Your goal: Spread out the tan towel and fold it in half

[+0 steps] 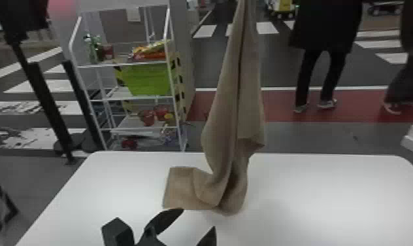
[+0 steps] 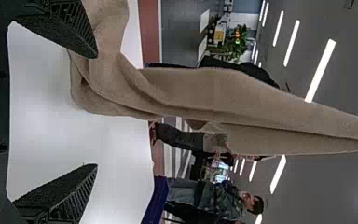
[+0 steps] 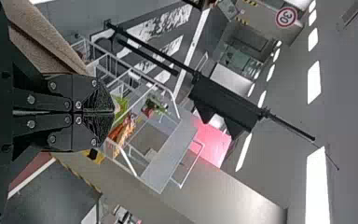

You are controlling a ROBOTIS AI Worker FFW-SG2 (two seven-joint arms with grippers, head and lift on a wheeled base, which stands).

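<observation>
Two spread left fingers [image 1: 165, 220] have the tan towel [image 1: 220, 131] just beyond, toward the worktop's far edge [image 1: 326, 155], its length rising to the right fingers [image 3: 101, 100], pinching it.

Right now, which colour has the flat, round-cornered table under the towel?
The table is plain white, seen best in head view.

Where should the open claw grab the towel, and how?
Probably by the near left corner of the towel, with the left claw coming in low from the near side. That end lies flat with a plain edge on the table; the rest hangs in folds.
</observation>
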